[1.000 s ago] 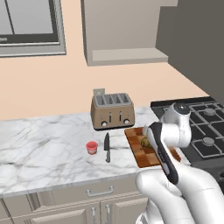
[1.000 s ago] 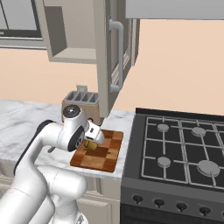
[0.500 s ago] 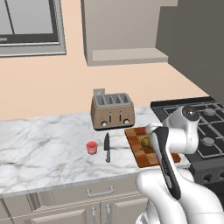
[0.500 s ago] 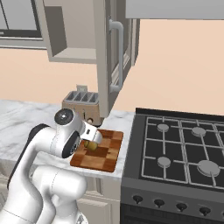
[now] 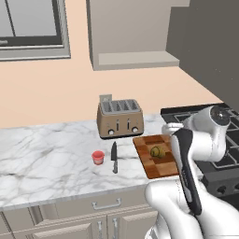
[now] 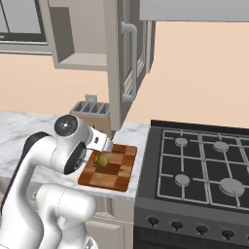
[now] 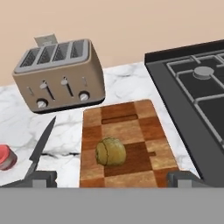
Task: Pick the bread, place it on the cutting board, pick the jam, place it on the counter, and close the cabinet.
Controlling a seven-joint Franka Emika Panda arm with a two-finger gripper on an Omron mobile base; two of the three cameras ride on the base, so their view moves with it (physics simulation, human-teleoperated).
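Golden-brown and lumpy, the bread (image 7: pixel 110 151) lies free on the cutting board (image 7: pixel 131 127), near the board's middle and toward its left side in the hand view; it shows also in the left base view (image 5: pixel 157 151) and the right base view (image 6: pixel 101 159). The gripper (image 7: pixel 113 178) hangs above the board's near edge with its two finger tips (image 7: pixel 43 176) set wide apart and nothing between them. In the left base view the arm's dark forearm covers the right edge of the cutting board (image 5: pixel 151 161). The jam (image 5: pixel 98 157) stands on the counter (image 5: pixel 46 154), well apart from the board, just left of a black-handled knife (image 5: pixel 114 157); the hand view cuts the jar off at its left edge (image 7: pixel 6 158). Behind them stands a toaster (image 5: pixel 119 117). The cabinet (image 6: pixel 121 63) door stands open, edge-on in the right base view, hiding part of the toaster (image 6: pixel 90 113). A stove (image 6: pixel 204 165) adjoins the board's right. Compared with one second ago, the arm's wrist has drawn back from over the board, so the bread, then partly hidden, is now fully exposed; bread, jam and knife have not shifted.
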